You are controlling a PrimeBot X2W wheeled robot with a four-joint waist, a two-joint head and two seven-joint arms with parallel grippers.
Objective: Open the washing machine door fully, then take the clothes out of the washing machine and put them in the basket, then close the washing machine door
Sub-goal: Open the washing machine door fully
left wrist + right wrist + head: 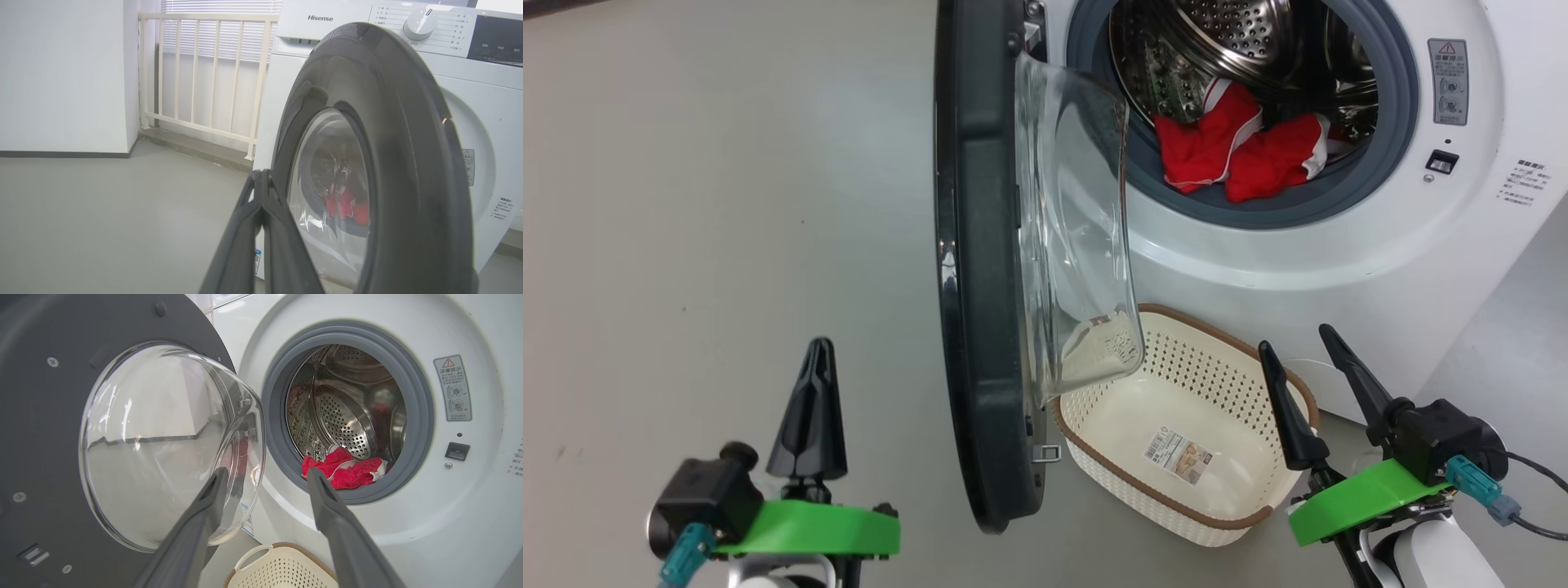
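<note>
Open at the left of the washing machine point(1339, 269), edge-on in the head view: the washing machine door point(980, 269), glass bowl bulging toward the drum mouth. Inside the washing machine's drum, against the lower gasket, the red clothes point(1233, 147); on the floor just in front of the washing machine, the basket point(1160, 492). Well left of the washing machine, beyond the door, the left end effector point(822, 347), fingers pressed together; in front of the washing machine, beside the basket, the right end effector point(1294, 339), fingers spread wide.
</note>
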